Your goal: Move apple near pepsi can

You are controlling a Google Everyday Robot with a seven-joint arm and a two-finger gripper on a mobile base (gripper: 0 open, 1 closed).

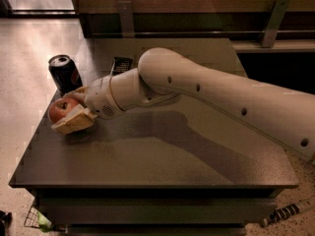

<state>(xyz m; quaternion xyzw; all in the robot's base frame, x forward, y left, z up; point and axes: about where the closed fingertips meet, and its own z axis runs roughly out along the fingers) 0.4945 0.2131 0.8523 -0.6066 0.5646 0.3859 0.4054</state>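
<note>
The red-orange apple [60,109] is between the fingers of my gripper [69,109] at the left side of the dark table [162,156]. One tan finger [75,121] lies under and in front of the apple, the other is behind it. The gripper is opening around the apple, close above the tabletop. The pepsi can [64,73], dark with a silver top and red-and-blue logo, stands upright just behind the apple, a short gap away, near the table's left edge.
A flat black wrapped snack bar [121,64] lies behind the arm at the table's back. The white arm [221,102] crosses the table from the right. The table's left edge is close to the apple. A wooden counter with metal brackets runs along the back.
</note>
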